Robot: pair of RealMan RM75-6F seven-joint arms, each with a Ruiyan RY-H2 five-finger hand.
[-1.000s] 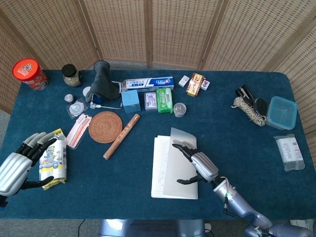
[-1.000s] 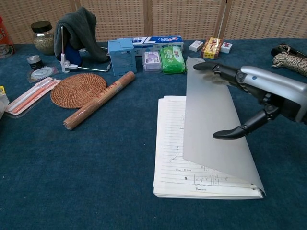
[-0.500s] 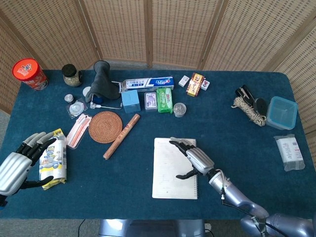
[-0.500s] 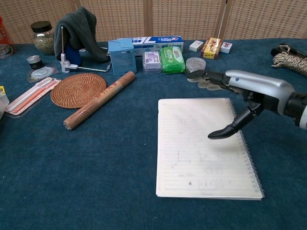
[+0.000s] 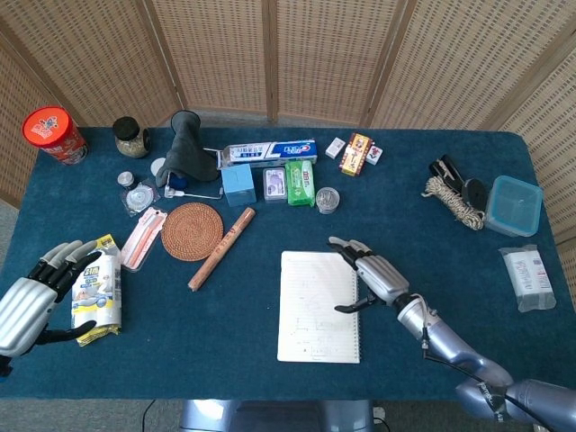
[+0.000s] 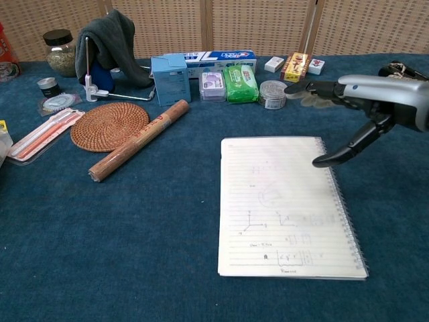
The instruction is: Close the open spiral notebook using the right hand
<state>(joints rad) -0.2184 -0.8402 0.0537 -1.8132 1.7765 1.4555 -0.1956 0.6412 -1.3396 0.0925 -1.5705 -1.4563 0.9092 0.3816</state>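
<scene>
The spiral notebook [image 5: 315,310] [image 6: 281,208] lies flat on the blue cloth with its spiral along the right edge. Its top sheet is down, and faint ruled lines and sketches show on it. My right hand [image 5: 373,277] [image 6: 355,107] hovers just above the notebook's upper right corner, fingers spread, thumb pointing down toward the page, holding nothing. My left hand [image 5: 31,297] hovers far left near the table's front edge, fingers apart and empty, beside a yellow and white packet [image 5: 97,297]. The chest view does not show the left hand.
A cork coaster [image 5: 192,231] and a brown paper roll [image 5: 221,248] lie left of the notebook. A small round jar [image 6: 272,94], green wipes [image 6: 240,82] and a toothpaste box [image 5: 269,151] stand behind it. A rope coil [image 5: 454,200] and blue tub [image 5: 514,205] sit at the right.
One second ago my right hand had a grey sheet raised over the notebook. The sheet has come down flat, and the hand has drawn back up and to the right.
</scene>
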